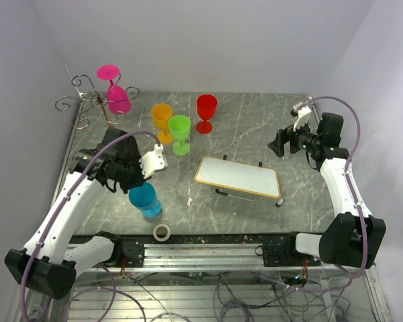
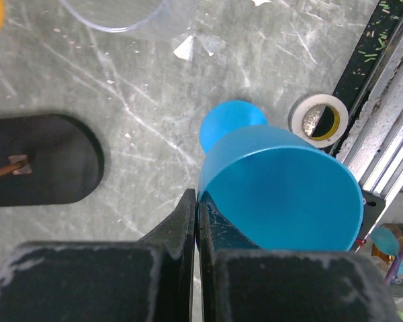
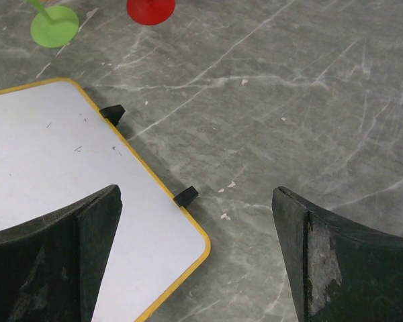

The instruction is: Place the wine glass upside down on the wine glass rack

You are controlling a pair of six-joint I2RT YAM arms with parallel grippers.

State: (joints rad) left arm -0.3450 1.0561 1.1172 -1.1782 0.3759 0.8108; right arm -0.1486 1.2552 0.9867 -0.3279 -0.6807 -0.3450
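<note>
A blue wine glass (image 1: 145, 199) stands mouth-up near the front left of the table. My left gripper (image 1: 136, 186) is shut on its rim. In the left wrist view the left gripper (image 2: 197, 198) pinches the wall of the blue bowl (image 2: 289, 194), one finger inside and one outside, with the blue foot (image 2: 232, 122) showing below. The wine glass rack (image 1: 97, 102) stands at the back left; its black oval base (image 2: 43, 159) lies left of the glass. A pink glass (image 1: 117, 98) hangs upside down on the rack. My right gripper (image 1: 282, 143) (image 3: 196, 194) is open over bare table.
Orange (image 1: 162, 121), green (image 1: 180, 133) and red (image 1: 206, 111) wine glasses stand upright at the back centre. A white board with a yellow rim (image 1: 238, 178) (image 3: 67, 174) lies mid-table. A tape roll (image 1: 162, 232) (image 2: 318, 121) sits by the front rail, close to the blue glass.
</note>
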